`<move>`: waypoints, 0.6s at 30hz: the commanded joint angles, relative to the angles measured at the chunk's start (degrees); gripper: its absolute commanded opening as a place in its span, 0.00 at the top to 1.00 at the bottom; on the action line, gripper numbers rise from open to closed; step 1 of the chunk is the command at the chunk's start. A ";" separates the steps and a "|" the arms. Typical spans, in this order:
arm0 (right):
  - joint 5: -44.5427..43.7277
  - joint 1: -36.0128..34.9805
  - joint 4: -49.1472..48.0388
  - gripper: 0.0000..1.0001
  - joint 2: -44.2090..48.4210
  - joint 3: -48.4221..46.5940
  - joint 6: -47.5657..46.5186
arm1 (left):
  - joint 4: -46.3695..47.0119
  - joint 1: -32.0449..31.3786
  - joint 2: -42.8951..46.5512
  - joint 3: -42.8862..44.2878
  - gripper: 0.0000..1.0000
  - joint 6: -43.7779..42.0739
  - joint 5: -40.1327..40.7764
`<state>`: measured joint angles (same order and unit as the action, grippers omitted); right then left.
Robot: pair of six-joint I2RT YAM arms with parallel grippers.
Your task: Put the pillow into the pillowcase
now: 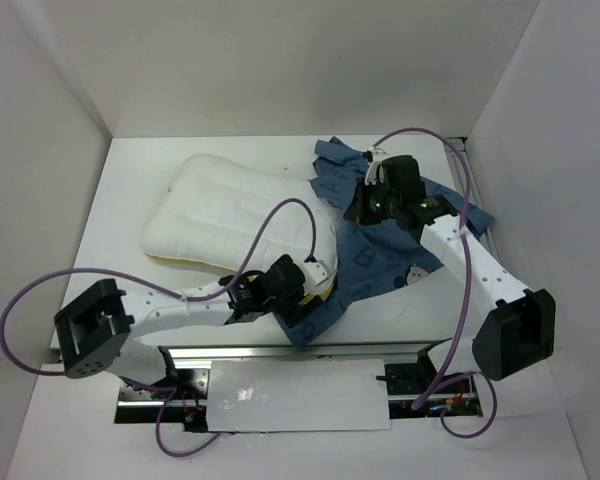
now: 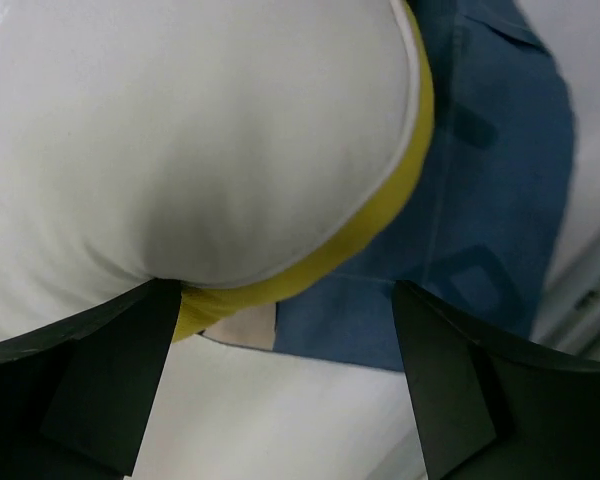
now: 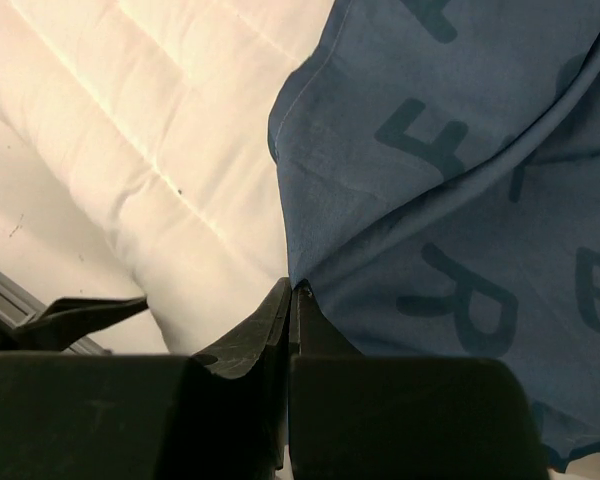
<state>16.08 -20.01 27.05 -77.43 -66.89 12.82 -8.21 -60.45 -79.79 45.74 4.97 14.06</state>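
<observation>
Pillow (image 1: 230, 215): corner just ahead of left gripper (image 2: 280, 300), fingers spread, nothing held; long axis runs away leftward. Pillowcase (image 1: 380, 260): hem pinched by right gripper (image 3: 292, 292), beside pillow. Left arm nearer.

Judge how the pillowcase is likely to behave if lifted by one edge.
Probably floppy: the pillowcase lies crumpled, and folds run from where the right tool pinches its edge. Likely light, being thin cloth. It may drag on the pillow, which overlaps it.

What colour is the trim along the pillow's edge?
Yellow trim, bordering the white pillow; clearest in the left wrist view.
</observation>
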 commanded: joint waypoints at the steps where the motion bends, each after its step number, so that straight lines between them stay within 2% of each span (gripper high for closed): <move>1: 1.76 -0.56 -0.68 1.00 1.66 0.89 -0.16 | 7.39 0.06 -4.22 2.78 0.00 -2.42 10.42; 3: 2.29 -1.17 -0.68 1.00 1.67 1.41 -0.16 | 9.25 0.06 -7.12 4.01 0.12 -2.42 13.60; 4: 2.90 -1.17 -0.68 1.00 2.28 1.41 -0.16 | 10.92 0.06 -8.09 4.01 0.31 -2.42 16.75; 5: 2.91 -1.17 -0.68 1.00 2.28 1.41 -0.68 | 11.54 0.06 -9.06 4.53 0.43 -2.42 18.52; 6: 3.52 -1.17 -0.68 1.00 2.80 1.41 -0.69 | 11.55 0.06 -11.24 5.58 0.91 -1.47 20.37; 7: 3.52 -1.17 -0.68 1.00 2.81 1.94 -0.69 | 11.55 0.06 -12.31 6.55 1.00 -0.15 26.13; 10: 4.66 -1.70 -0.68 1.00 3.95 2.56 -1.30 | 5.85 0.06 -13.90 13.21 1.00 7.91 32.76; 12: 5.19 -1.70 -0.68 1.00 3.95 2.56 -1.31 | 3.73 0.06 -13.38 14.21 1.00 12.41 32.78; 13: 5.19 -1.70 -0.68 1.00 3.95 2.56 -1.31 | 5.29 0.06 -12.51 14.21 1.00 13.47 28.52; 15: 7.03 -1.70 -0.16 1.00 4.47 1.95 -1.31 | 7.50 1.11 -10.91 14.99 1.00 17.94 25.76; 17: 8.00 -2.31 -0.15 1.00 5.18 1.94 -1.31 | 5.84 3.13 -11.52 18.66 1.00 23.38 21.90; 18: 8.88 -2.31 -0.15 1.00 5.18 1.94 -0.52 | 5.83 3.14 -12.23 19.73 1.00 23.42 21.10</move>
<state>19.64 -21.12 26.81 -76.16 -64.42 12.10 -7.14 -58.98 -93.21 59.99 20.10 35.90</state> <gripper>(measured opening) 0.007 0.052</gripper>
